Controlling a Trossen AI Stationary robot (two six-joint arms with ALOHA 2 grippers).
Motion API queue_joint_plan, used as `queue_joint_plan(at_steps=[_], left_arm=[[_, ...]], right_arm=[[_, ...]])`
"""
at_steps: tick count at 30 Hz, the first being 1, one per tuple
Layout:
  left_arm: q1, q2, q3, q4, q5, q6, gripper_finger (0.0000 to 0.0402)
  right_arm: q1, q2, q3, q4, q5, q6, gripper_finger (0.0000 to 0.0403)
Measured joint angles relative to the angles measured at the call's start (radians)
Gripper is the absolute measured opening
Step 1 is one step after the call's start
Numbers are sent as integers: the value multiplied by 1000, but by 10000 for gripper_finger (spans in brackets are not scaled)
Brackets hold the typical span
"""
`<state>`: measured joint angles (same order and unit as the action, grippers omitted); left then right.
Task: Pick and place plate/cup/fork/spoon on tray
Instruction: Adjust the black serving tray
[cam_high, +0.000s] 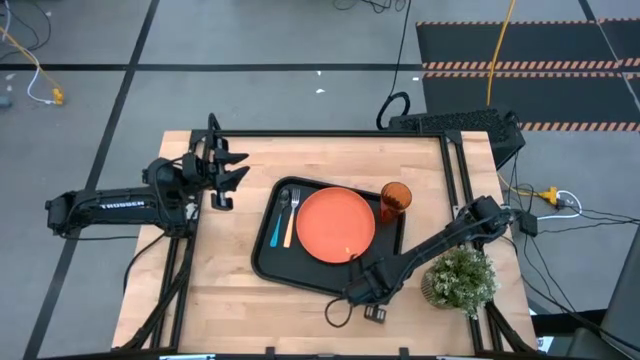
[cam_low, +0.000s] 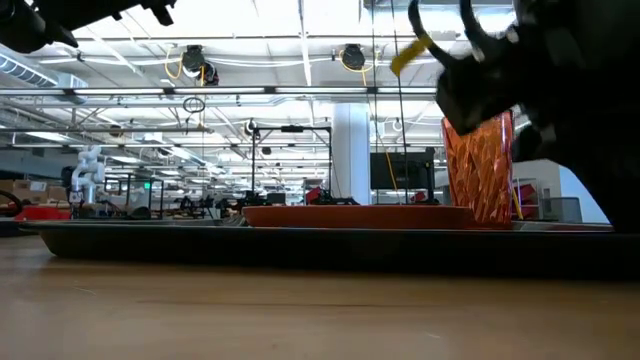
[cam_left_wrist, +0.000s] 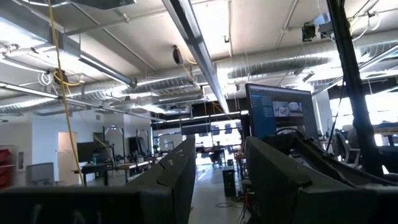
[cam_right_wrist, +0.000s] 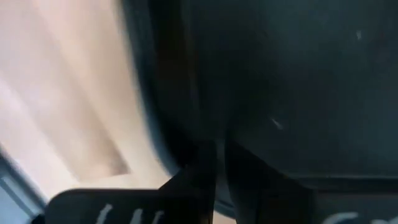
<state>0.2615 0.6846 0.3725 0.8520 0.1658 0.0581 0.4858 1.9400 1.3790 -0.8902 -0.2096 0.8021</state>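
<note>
Right gripper (cam_high: 358, 292) sits low at the tray's (cam_high: 268, 262) near rim, lower centre of the high view. Its jaws look pressed together with nothing between them, and the right wrist view shows only the two dark fingers (cam_right_wrist: 199, 174) meeting over the black tray edge and the wood table (cam_high: 220, 300). A potted plant (cam_high: 458, 280) stands just right of that arm, off the tray.

Everything appears loaded already. Plate (cam_high: 335, 224) lies flat mid-tray. Fork (cam_high: 293, 218) and spoon (cam_high: 279, 220) lie side by side on the tray's left strip, spoon outermost, handles toward the near rim. Cup (cam_high: 395, 200) stands upright at the tray's far right corner, just beside the plate; low view confirms it upright behind the plate's edge.

Handling judgements:
- plate: light, stiff, probably slick plastic; it lies flush, so pinch the rim at an edge.
- cup: light, thin-walled, tippy; take it across the wall or by the lip, gently.
- fork and spoon: thin, rigid, flat on the tray; pinch across the handle mid-length, as the two lie close together.
- tray: biggest and likely heaviest; the raised rim is the only grip.

Left gripper (cam_high: 222, 172) waits far off at upper left of the table, raised, jaws parted and empty; its wrist view looks only into the room.
</note>
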Motion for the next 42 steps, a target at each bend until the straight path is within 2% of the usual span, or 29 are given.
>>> queue_joint_plan(at_steps=[8, 19, 28, 38, 42], left_arm=[[0, 0, 0, 1, 0, 13, 143], [0, 0, 0, -7, 0, 17, 143], [0, 0, 0, -11, -6, 25, 143], [0, 0, 0, -13, -9, 28, 143], [0, 0, 0, -14, -9, 35, 143]], right_arm=[[-1, -4, -58, -16, 5, -29, 26], [-20, -3, -62, -108, 94, -110, 26], [-22, 1, -65, -222, 213, -216, 26], [-23, 2, -65, -230, 316, -331, 26], [-27, 2, -65, -231, 321, -367, 26]])
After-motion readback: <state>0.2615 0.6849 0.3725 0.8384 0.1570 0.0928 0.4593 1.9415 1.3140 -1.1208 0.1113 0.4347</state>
